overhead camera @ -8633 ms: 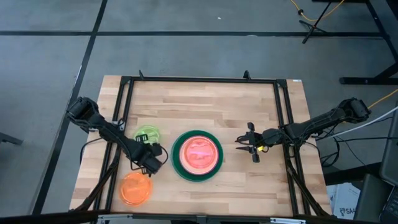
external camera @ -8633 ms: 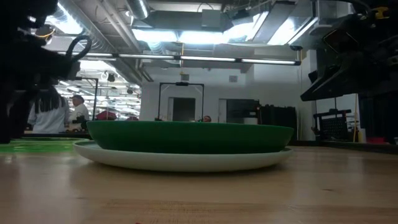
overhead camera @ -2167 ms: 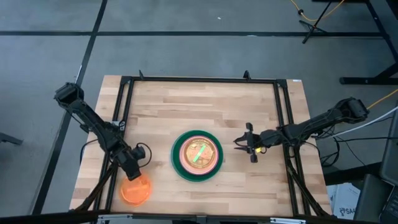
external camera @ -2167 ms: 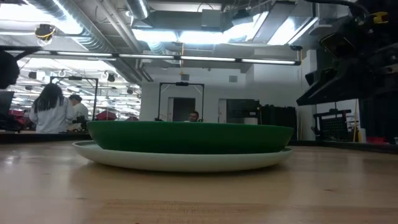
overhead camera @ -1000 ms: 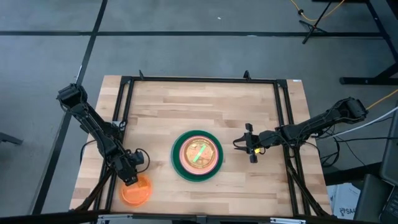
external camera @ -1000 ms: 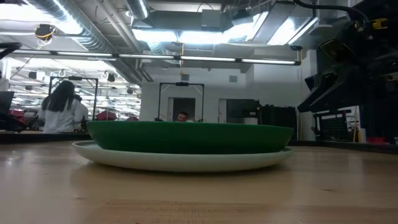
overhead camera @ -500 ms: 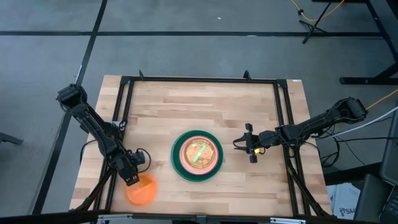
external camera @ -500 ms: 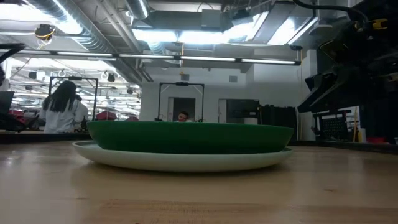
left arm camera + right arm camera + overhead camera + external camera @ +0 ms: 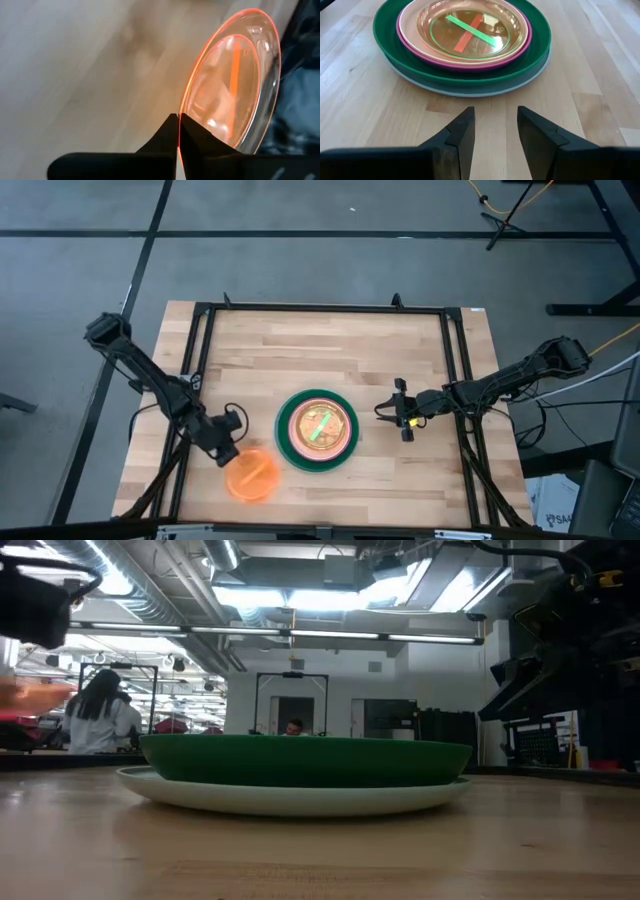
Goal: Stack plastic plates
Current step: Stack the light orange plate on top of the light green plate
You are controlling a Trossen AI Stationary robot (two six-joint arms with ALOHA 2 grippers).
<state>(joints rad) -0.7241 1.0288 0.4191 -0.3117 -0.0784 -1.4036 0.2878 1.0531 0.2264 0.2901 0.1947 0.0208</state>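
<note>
A stack of plastic plates (image 9: 317, 430) rests on the table's middle: a light blue plate (image 9: 470, 91) at the bottom, then dark green (image 9: 540, 37), magenta (image 9: 470, 64) and peach (image 9: 420, 20), with translucent lime green (image 9: 470, 27) inside. The translucent orange plate (image 9: 252, 475) hangs left of and nearer than the stack, and my left gripper (image 9: 228, 455) is shut on it. It shows blurred at the low view's left edge (image 9: 30, 692). My right gripper (image 9: 383, 411) stands open just right of the stack, its fingers (image 9: 462, 131) empty. My left gripper pinches the orange plate's rim (image 9: 183, 117) between its two fingers, at the plate's far-left edge. The fingers come slanting down from the table's far left. The plate reaches away ahead of the fingers, lifted clear of the table.
A black frame (image 9: 320, 308) runs along the table's far edge and down both sides. Bare wood lies between the orange plate and the stack. People (image 9: 100, 720) stand in the room beyond the table.
My left gripper has taken hold of the orange plate at the near left corner, lifted it off the table and carried it toward the right and slightly toward the far edge, closer to the stack. My right gripper has kept still.
</note>
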